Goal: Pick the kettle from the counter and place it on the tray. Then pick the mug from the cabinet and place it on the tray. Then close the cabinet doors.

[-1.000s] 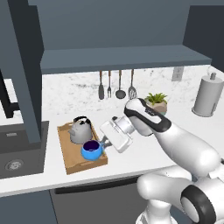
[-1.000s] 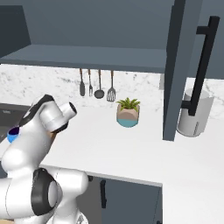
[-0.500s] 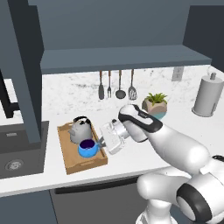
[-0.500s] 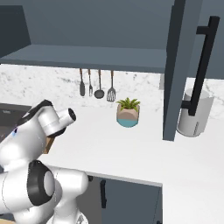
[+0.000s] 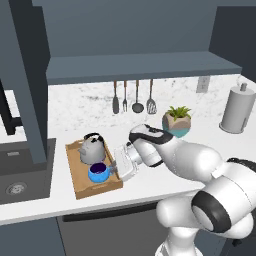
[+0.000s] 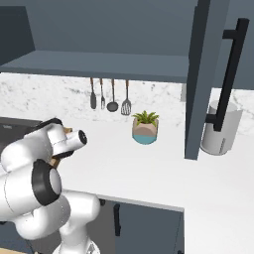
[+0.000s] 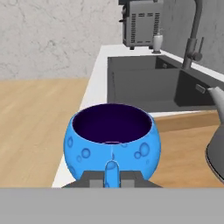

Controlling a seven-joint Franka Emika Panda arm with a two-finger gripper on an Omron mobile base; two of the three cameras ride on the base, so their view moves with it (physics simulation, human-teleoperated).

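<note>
Gripper (image 7: 112, 180): jaws nearly closed, pinching the mug (image 5: 98, 172) by its loop handle
Mug: over the tray (image 5: 79, 185), kettle (image 5: 93, 149) at 12 o'clock
Advice: lower level, release once it rests

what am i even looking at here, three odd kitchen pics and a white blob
The white blob is a robot arm in a simulated kitchen. Two pictures come from cameras behind it, left and right; the third looks along its hand. On the white counter lies a wooden tray carrying a grey kettle, with a blue mug held above the tray. The end effector is shut on the mug's little handle. A potted plant stands further back, and the cabinet doors overhead are open.
</note>
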